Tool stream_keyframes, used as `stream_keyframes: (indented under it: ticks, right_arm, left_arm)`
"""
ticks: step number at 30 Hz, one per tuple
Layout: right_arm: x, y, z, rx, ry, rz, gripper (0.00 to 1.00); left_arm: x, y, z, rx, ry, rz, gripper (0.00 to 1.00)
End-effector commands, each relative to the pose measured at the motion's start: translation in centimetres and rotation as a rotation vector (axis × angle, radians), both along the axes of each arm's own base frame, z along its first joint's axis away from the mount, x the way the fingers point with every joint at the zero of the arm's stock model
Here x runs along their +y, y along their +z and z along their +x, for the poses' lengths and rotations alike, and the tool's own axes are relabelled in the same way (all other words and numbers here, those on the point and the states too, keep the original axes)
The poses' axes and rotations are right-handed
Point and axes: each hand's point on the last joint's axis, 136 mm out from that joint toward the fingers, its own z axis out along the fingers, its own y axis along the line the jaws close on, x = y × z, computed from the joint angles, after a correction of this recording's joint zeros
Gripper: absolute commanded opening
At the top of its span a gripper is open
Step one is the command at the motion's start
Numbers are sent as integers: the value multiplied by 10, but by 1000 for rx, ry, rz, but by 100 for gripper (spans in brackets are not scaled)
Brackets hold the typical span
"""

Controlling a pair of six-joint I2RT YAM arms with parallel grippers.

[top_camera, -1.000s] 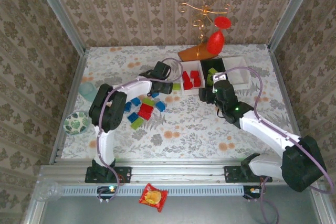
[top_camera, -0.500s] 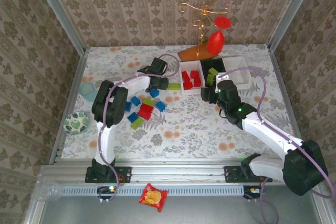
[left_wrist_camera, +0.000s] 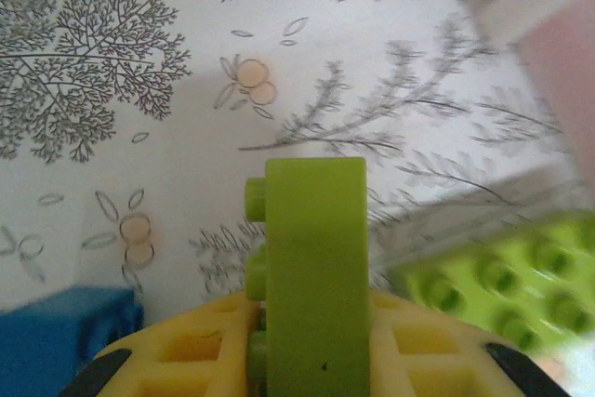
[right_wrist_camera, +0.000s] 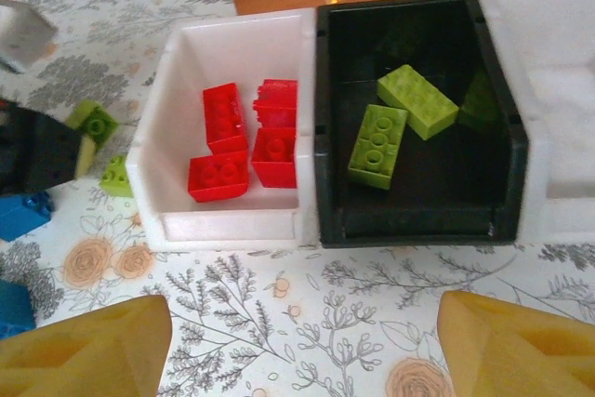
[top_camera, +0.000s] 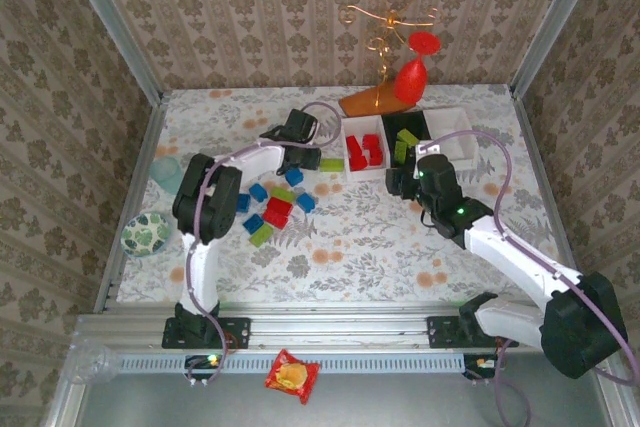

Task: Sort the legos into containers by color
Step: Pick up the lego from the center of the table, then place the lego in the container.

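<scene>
Top external: left fingers sit beside the loose bricks, right fingers hover before the black box. The arms could clash on the carry.

Left wrist: left fingers pinch a green brick by one end, upright over the surface; it may twist and slip out.

Right wrist: right fingers spread, empty. Greens lie in the black box, reds next door in the white box, an easy misdrop.
</scene>
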Motion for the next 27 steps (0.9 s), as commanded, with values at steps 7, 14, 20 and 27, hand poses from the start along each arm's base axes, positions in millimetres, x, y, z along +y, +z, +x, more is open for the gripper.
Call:
stream_keyframes:
  ticks: [7, 14, 20, 27]
  right_arm:
    - [-68, 7, -18, -39, -254, 55, 87]
    - [-74, 12, -29, -89, -263, 64, 92]
    - [-72, 11, -29, -84, -253, 59, 92]
    - [-74, 11, -31, -82, -252, 50, 92]
  left_arm:
    - [-113, 101, -28, -214, -248, -195, 21]
    - [-181, 89, -15, -202, -355, -200, 24]
    - [-224, 77, -2, -173, -416, -208, 26]
    - [-244, 83, 6, -193, -437, -245, 46]
